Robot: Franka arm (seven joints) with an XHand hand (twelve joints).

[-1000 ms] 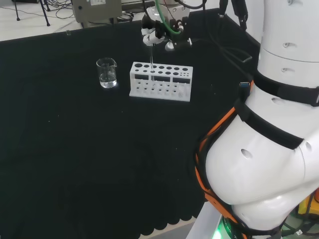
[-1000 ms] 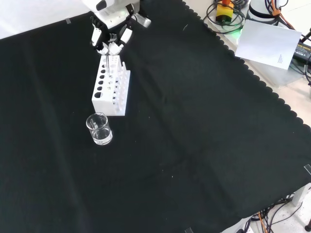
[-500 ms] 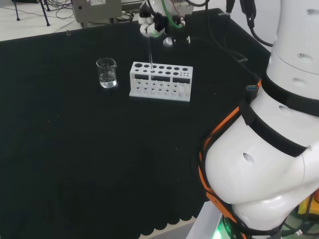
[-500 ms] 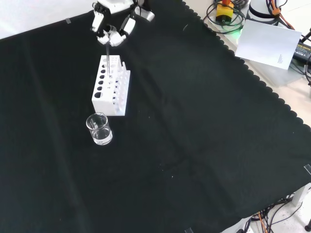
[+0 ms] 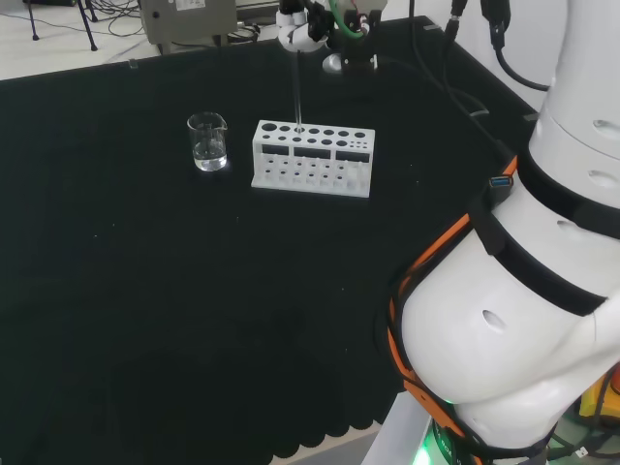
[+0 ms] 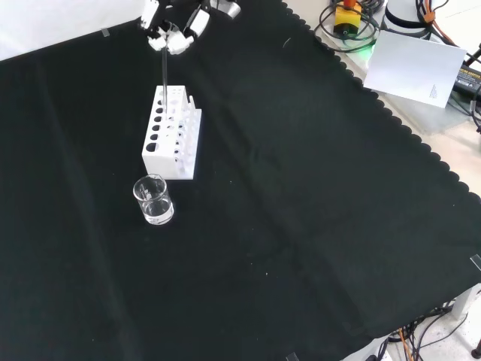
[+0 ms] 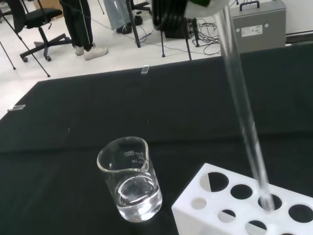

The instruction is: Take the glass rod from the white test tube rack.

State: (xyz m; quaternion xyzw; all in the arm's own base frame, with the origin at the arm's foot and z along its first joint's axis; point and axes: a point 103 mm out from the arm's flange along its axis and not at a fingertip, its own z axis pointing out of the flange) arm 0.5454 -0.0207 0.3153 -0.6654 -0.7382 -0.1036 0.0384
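In the head view, a glass beaker [image 5: 207, 142] with some clear liquid stands left of the white test tube rack [image 5: 313, 158]. Above the rack, the hand [image 5: 302, 27] pinches the glass rod [image 5: 295, 85], its lower tip at a rack hole.

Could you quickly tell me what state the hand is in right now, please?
Hand: shut on the glass rod, whose lower end sits at the white test tube rack.

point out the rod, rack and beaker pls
rod [image 7: 242, 112], wrist view, mid shaft
rack [image 5: 312, 180], head view, front wall
beaker [image 6: 154, 201], front view, glass side wall
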